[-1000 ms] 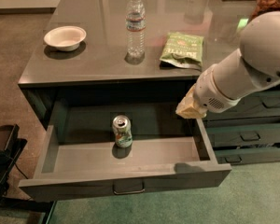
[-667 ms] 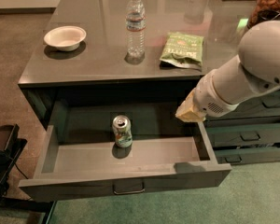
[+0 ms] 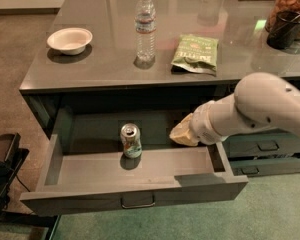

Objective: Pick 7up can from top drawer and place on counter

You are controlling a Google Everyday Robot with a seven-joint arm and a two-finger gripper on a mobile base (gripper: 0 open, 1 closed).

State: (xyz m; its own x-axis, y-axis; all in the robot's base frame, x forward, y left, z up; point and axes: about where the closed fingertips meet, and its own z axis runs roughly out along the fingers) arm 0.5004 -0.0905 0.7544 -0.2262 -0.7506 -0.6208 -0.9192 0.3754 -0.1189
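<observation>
So the 7up can (image 3: 131,140) stands upright on the floor of the pulled-out top drawer (image 3: 90,168), about mid-width, which leaves room for a sideways approach. The gripper (image 3: 182,132) sits inside the drawer to the right of the can, near it but apart, roughly at can height. I can't tell if it's spread or pressed together. The can is thin, shiny, round aluminium, so I'd guess it tips easily. The drawer is matte grey with a metal pull. Up top, the glossy bench (image 3: 90,66) carries a clear plastic water bottle (image 3: 145,26), a pale bowl (image 3: 70,40) and a crinkly green snack bag (image 3: 196,53).
</observation>
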